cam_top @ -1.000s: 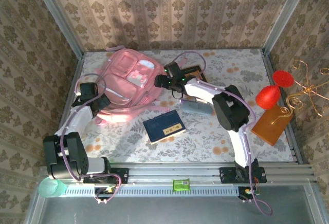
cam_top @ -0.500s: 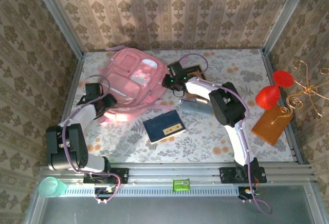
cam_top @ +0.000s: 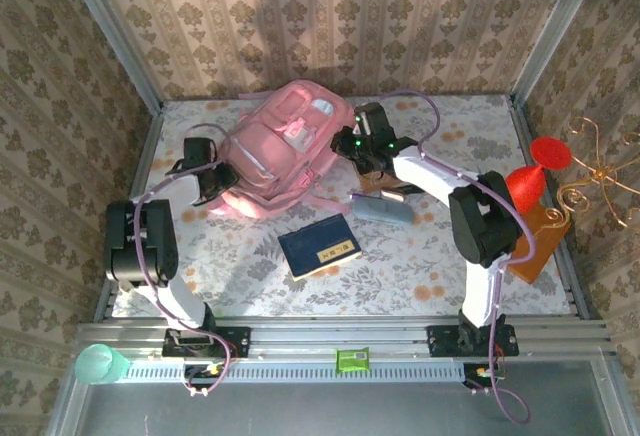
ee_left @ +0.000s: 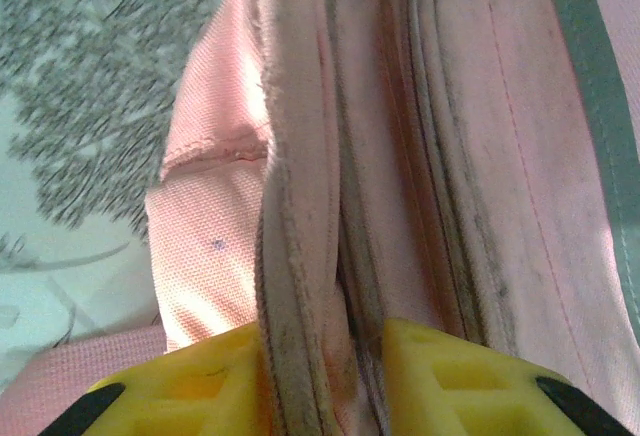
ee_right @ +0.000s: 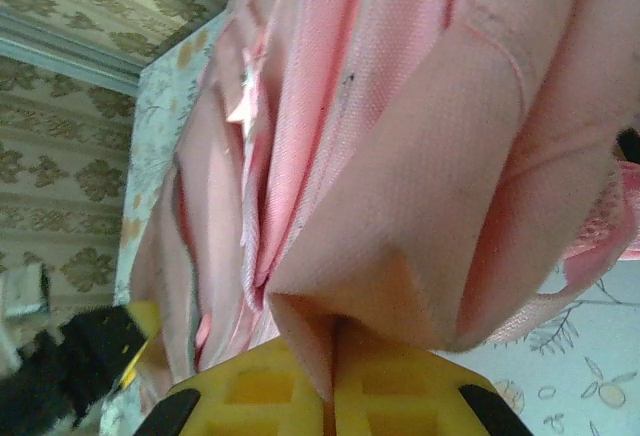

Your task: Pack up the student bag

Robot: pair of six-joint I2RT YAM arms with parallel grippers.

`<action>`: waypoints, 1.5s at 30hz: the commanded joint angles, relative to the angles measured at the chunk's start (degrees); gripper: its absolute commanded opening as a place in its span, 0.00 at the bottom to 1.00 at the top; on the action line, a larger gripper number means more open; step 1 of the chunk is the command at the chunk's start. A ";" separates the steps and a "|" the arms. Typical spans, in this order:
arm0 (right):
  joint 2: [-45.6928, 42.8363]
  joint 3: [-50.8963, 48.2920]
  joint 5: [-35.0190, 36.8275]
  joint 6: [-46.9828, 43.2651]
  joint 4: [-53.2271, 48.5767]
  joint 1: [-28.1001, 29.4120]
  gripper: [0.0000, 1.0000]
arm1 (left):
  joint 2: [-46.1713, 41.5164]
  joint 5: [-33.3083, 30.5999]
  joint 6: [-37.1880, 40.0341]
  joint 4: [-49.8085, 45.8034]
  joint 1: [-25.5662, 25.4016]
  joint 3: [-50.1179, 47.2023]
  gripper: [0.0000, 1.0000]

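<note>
Fabric is pinched at one end: the student bag [cam_top: 285, 146] sits far-centre on the table [cam_top: 430, 256], propped up, probably so it can be opened for packing. The left gripper [ee_left: 330, 356] is still part open around a piped seam, and the right gripper [ee_right: 335, 376] is clamped on a fold. The blue book [cam_top: 319, 246] and grey pouch [cam_top: 381, 208] lie nearer (unpacked). I cannot tell whether a zip is open.

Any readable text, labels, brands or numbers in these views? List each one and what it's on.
No text is legible in any view.
Dark blue book: pale label on the cover with dark marks, too small to read.
Small green tag on the metal rail: any print too small to read.
Large pink fabric backpack: white patches, no lettering discernible.
</note>
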 commanded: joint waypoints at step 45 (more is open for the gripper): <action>-12.13 -17.35 13.99 27.10 22.47 8.93 0.05 | -27.77 0.31 19.29 39.21 -32.34 -37.42 0.50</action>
